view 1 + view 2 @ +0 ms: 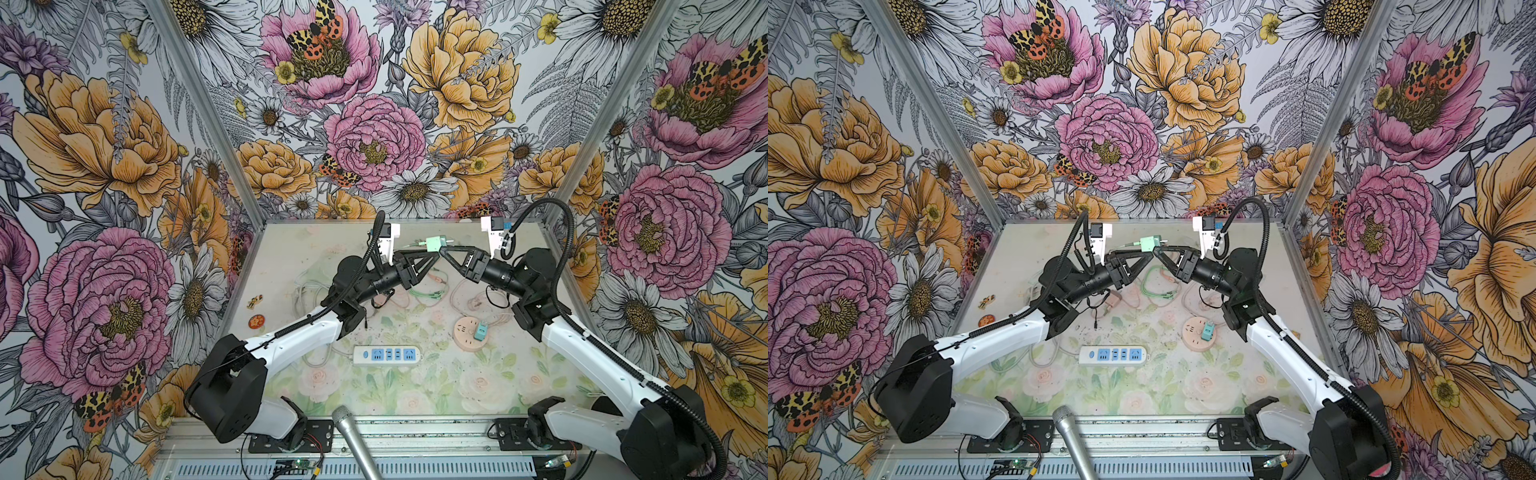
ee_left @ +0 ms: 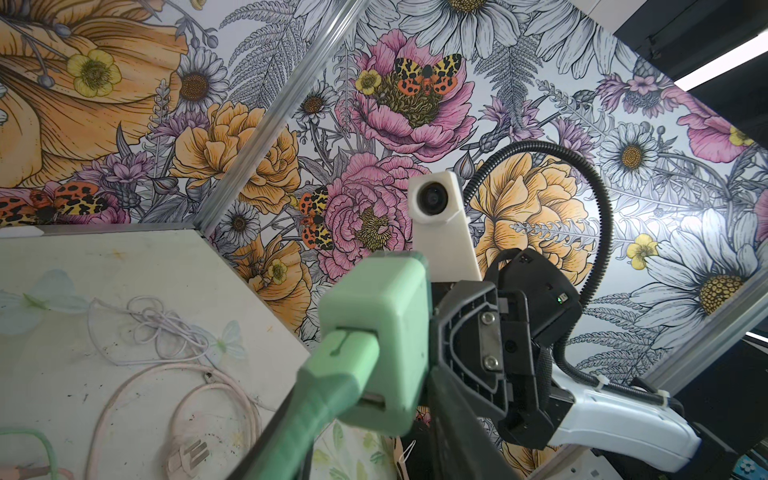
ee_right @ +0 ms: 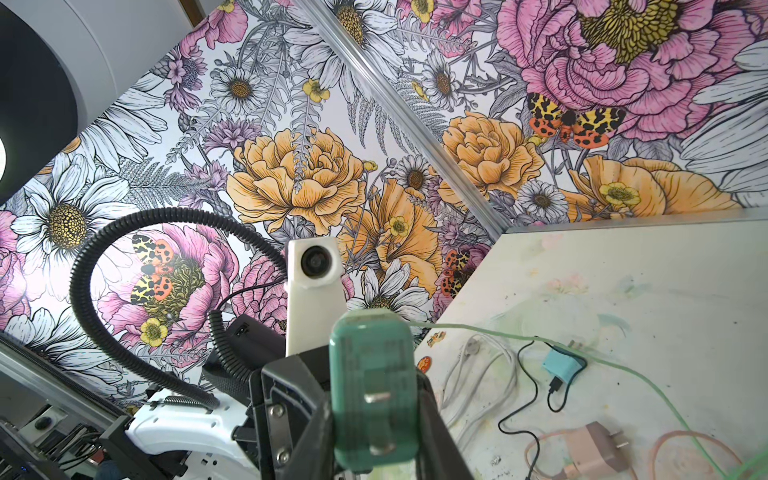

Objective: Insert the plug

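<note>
The green plug is a boxy charger held up in the air over the back of the table. My right gripper is shut on its sides, and its two metal prongs face the right wrist camera. A green cable connector sits in the port on the plug's other face. My left gripper is open around that connector, one finger alongside it and a gap to the other finger.
A white power strip lies at the front middle. A round pink socket to its right has a teal charger in it. Loose cables, a pink charger and a blue charger lie below the arms. A microphone pokes in at the front.
</note>
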You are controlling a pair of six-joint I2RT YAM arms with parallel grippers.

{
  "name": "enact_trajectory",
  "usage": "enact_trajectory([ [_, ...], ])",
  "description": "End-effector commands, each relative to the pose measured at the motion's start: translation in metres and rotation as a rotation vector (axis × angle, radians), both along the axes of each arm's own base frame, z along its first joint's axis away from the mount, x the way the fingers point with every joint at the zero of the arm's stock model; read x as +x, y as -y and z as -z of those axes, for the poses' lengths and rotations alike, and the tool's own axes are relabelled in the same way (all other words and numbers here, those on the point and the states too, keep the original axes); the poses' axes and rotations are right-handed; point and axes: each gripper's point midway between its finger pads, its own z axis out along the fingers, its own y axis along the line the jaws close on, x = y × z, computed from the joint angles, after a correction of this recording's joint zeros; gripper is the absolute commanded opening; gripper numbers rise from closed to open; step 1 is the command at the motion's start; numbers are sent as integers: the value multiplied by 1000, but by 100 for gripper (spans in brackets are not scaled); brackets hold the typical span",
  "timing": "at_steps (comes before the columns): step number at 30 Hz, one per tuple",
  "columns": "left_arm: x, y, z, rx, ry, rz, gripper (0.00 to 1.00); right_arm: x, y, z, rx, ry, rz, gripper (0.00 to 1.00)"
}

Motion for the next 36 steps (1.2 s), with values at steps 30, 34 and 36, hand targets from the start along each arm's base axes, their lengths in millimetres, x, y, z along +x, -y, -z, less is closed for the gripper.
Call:
enact_trajectory([
  [30, -5, -11, -35, -141, 130, -13, 34, -12, -15, -5, 17, 25, -92, 0],
  [34, -5, -7, -35, -142, 128, 7, 19, -12, -14, -5, 17, 26, -87, 0],
  [36, -5, -7, -34, -138, 127, 8, 13, -12, -14, -4, 16, 25, -85, 0],
])
